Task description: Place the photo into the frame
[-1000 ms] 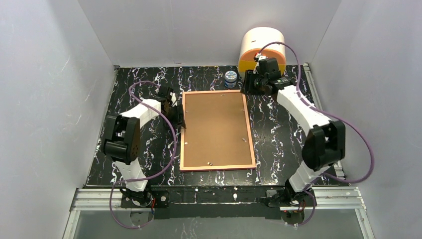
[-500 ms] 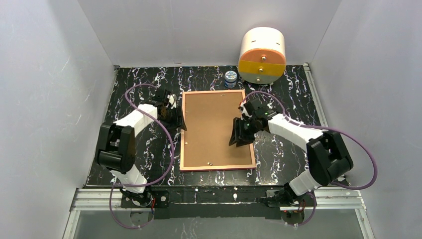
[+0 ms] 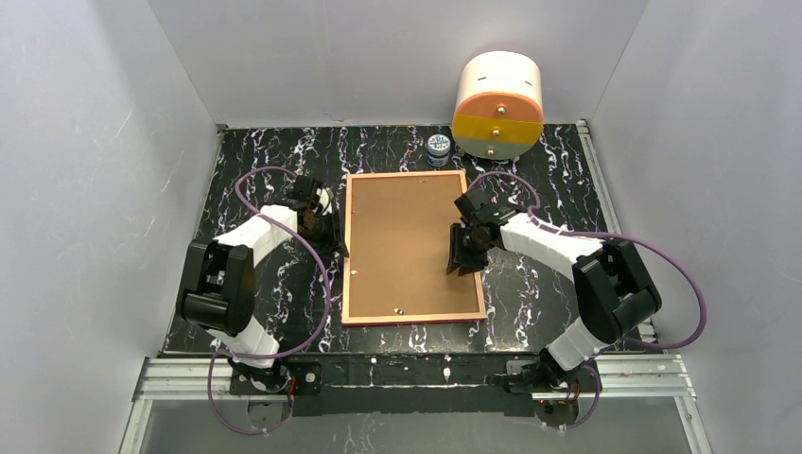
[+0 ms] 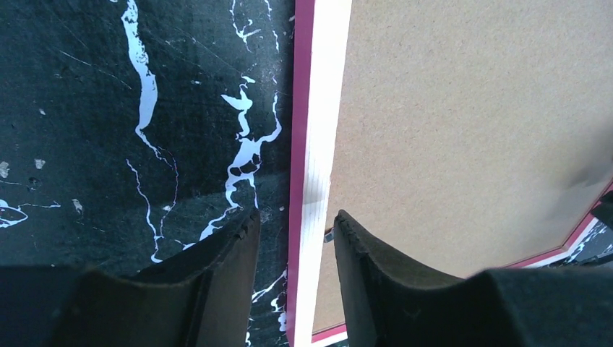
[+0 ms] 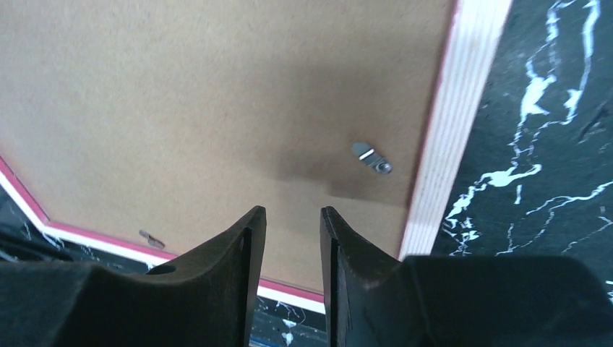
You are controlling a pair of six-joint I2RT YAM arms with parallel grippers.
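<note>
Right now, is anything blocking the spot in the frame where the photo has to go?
Yes. A brown backing board fills the opening of the frame, which lies back side up, with small metal tabs on the board near the rim. The photo itself shows in no view.

Soft, even light falls from above. The top view is bright and sharp, with faint shadows beside the arms on the tabletop (image 3: 530,305). In the right wrist view a blurred dark shadow lies on the backing board (image 5: 217,87) ahead of the right tool (image 5: 293,213). The left tool (image 4: 296,217) looks dark and slightly soft.
</note>
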